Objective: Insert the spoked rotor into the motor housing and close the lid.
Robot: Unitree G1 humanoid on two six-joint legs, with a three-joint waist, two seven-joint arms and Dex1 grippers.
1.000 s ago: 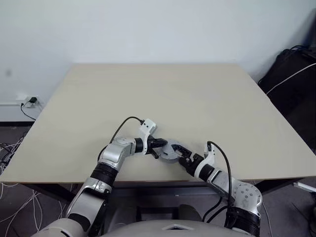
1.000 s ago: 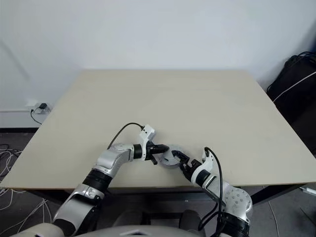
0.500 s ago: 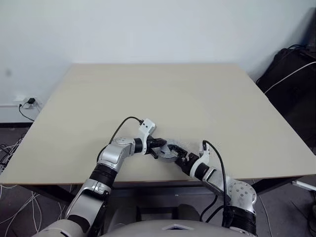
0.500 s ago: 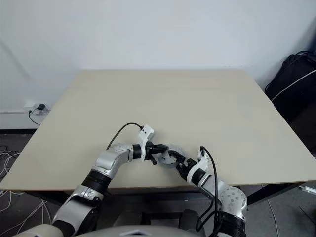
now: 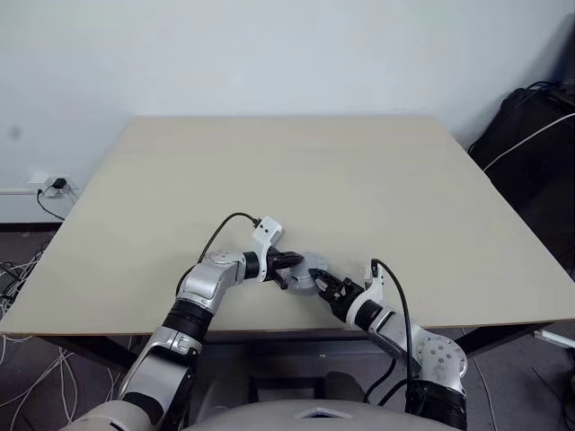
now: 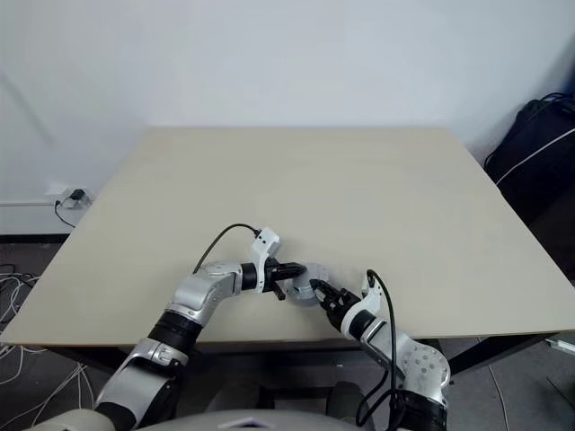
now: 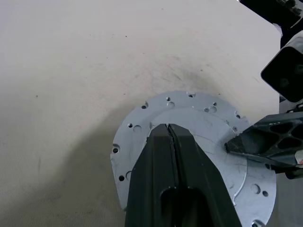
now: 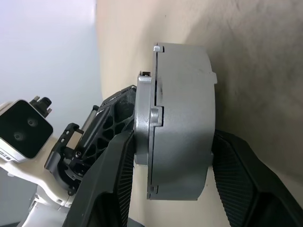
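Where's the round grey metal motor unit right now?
The round grey metal motor unit sits near the pale wooden table's front edge, between the left claw and right claw.

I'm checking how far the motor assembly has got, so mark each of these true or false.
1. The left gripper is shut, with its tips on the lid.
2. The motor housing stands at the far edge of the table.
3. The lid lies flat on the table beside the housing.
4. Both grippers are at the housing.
1. True. The left gripper is shut, its tips resting on top of the lid.
2. False. The motor housing stands near the front edge of the table, close to the robot.
3. False. The lid sits on top of the housing.
4. True. The right gripper meets the housing from the side opposite the left one.
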